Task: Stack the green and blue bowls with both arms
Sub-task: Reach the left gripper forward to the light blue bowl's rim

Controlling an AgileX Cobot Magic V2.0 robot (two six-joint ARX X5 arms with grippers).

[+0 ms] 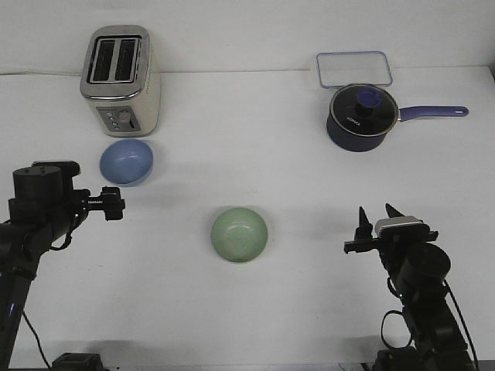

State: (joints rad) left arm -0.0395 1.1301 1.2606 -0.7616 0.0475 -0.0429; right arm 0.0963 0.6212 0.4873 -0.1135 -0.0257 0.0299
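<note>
Light periwinkle blue matte bowl [126, 161] sits just ahead of left gripper [114, 205], whose opening I can't tell; pale mint green bowl [240, 233] centre. Right gripper [376, 219] spread, empty.

Blue bowl [126, 161] beside toaster [121, 79], green bowl [240, 233] mid-table, 2 pincers empty, right one apart, left one's opening can't be told
</note>
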